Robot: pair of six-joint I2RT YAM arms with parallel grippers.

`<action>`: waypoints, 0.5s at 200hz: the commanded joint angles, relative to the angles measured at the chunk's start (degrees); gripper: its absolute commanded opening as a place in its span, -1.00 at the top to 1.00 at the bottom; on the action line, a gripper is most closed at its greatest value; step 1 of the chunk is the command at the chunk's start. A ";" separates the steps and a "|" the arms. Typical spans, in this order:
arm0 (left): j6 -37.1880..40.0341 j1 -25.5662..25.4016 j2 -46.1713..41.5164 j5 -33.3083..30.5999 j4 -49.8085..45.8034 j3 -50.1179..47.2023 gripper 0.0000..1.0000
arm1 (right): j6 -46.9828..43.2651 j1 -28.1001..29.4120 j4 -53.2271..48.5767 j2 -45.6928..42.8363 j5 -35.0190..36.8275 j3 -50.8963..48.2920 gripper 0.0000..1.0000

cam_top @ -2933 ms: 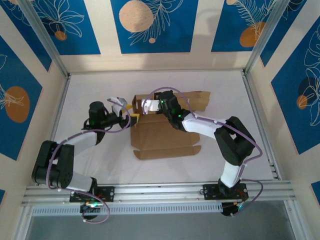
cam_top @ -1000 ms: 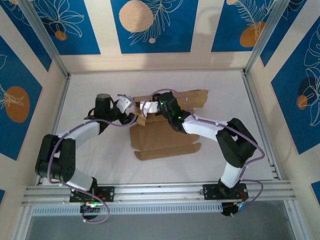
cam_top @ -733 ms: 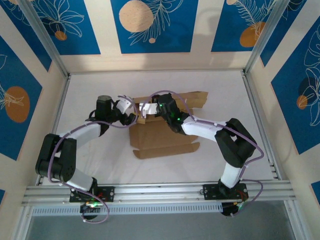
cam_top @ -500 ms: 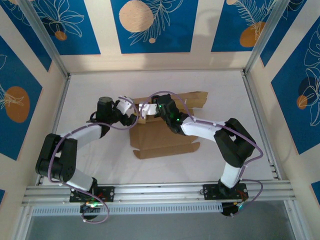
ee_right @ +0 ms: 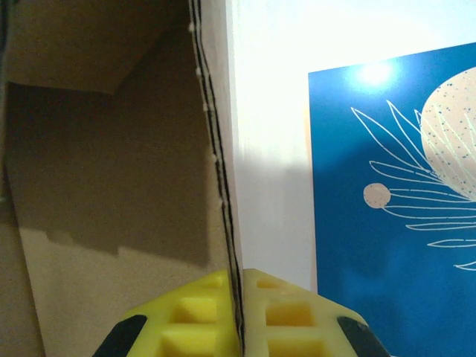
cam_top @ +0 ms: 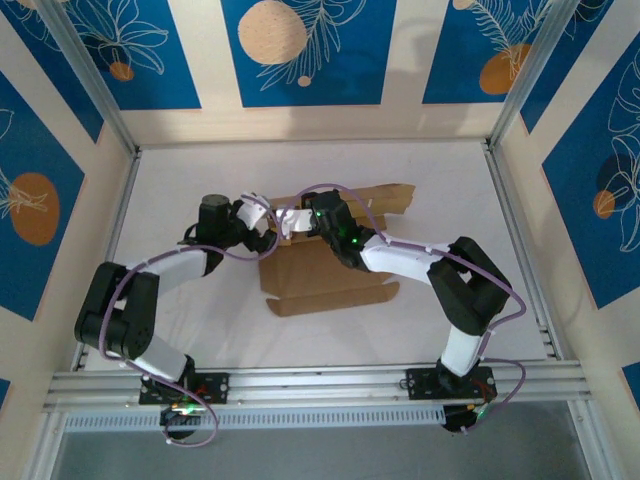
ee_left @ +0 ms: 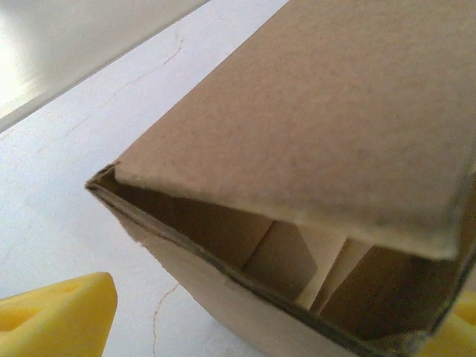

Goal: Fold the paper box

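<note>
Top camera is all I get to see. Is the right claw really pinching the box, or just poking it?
Observer: Pinching. On the right wrist camera, the right gripper has its yellow fingers closed on a thin upright edge of the paper box.
Operator: And the other one?
Observer: Not pinching. On the left wrist camera, the left gripper has its fingertips spread wide, with a corner of the box between them and bare table showing beside one tip.
Operator: Is that corner closed up?
Observer: Not quite. A flap lies over the top with a gap under it, and folded panels show inside.
</note>
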 commanded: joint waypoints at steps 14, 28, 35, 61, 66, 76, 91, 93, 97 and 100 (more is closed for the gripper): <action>0.06 -0.76 -0.48 0.45 3.37 -0.51 -0.78 | 2.32 0.50 -0.29 1.05 0.65 2.22 1.00; 0.07 -0.76 -0.85 0.69 3.66 -0.81 -0.78 | 2.50 0.48 -1.05 1.29 0.83 3.36 1.00; -0.06 -0.69 -1.02 1.02 3.86 -0.98 -0.78 | 2.22 0.51 -1.10 1.57 0.94 3.75 1.00; 0.47 -0.60 -1.62 2.77 2.65 -0.78 -0.78 | 1.78 0.28 -1.38 2.23 0.93 4.43 1.00; 0.60 -0.46 -1.78 2.92 2.31 -0.73 -0.78 | 1.77 0.32 -1.37 2.17 0.79 4.43 1.00; 0.58 0.03 -2.09 3.23 2.14 -0.73 -0.78 | 1.68 0.16 -1.50 2.02 0.62 4.51 1.00; 0.32 0.92 -2.44 4.07 1.72 -0.52 -0.77 | 1.37 -0.03 -1.48 1.82 0.42 4.51 1.00; 0.38 1.04 -2.46 4.23 1.58 -0.48 -0.76 | 1.30 -0.10 -1.45 1.82 0.40 4.49 1.00; 0.37 1.28 -2.59 4.60 1.29 -0.32 -0.76 | 1.13 -0.07 -1.52 1.82 0.36 4.59 1.00; 0.34 1.43 -2.66 4.92 1.04 -0.20 -0.75 | 1.18 -0.11 -1.57 1.82 0.41 4.60 1.00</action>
